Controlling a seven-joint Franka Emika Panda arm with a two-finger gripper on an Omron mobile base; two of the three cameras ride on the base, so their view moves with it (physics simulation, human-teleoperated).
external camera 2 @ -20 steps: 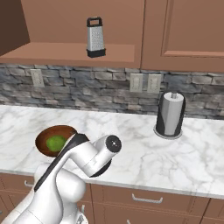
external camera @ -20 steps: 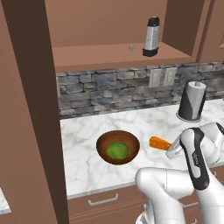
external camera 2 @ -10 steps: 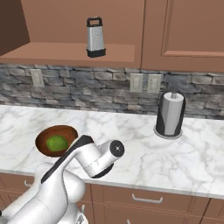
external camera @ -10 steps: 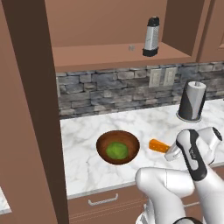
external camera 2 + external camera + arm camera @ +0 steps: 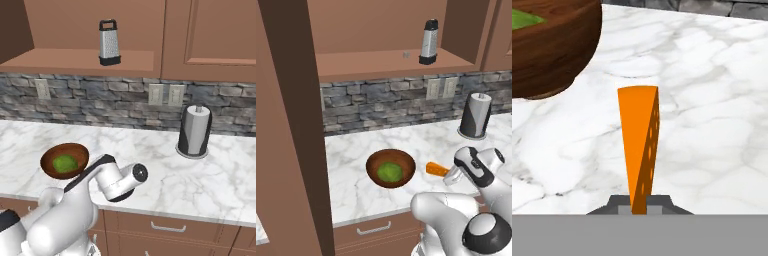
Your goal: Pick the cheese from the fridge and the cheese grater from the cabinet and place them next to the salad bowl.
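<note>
Cheese front and centre: the small orange wedge with darker holes down its side [image 5: 639,145] sits clamped between the dark fingertips of the two-finger gripper [image 5: 639,205], jaws drawn in tight on its narrow end, and the wedge points away over the white marble counter [image 5: 712,100]. From the left base view the wedge [image 5: 436,169] pokes out towards the round brown wooden salad bowl with green leaves inside [image 5: 390,168], low over the marble and just beside the bowl's rim; whether it touches the counter is hard to tell. The white arm with dark joints [image 5: 117,180] is bent low over the counter's front edge in the right base view, with the bowl [image 5: 65,160] to its side. Up above, the small silver box grater with the black handle and black base [image 5: 109,43] stands upright on the shelf of the reddish-brown wooden wall cabinet [image 5: 80,57], well apart from the gripper. Over by the grey stone backsplash [image 5: 381,102] stands a dark-grey cylinder with a white top [image 5: 195,131].
</note>
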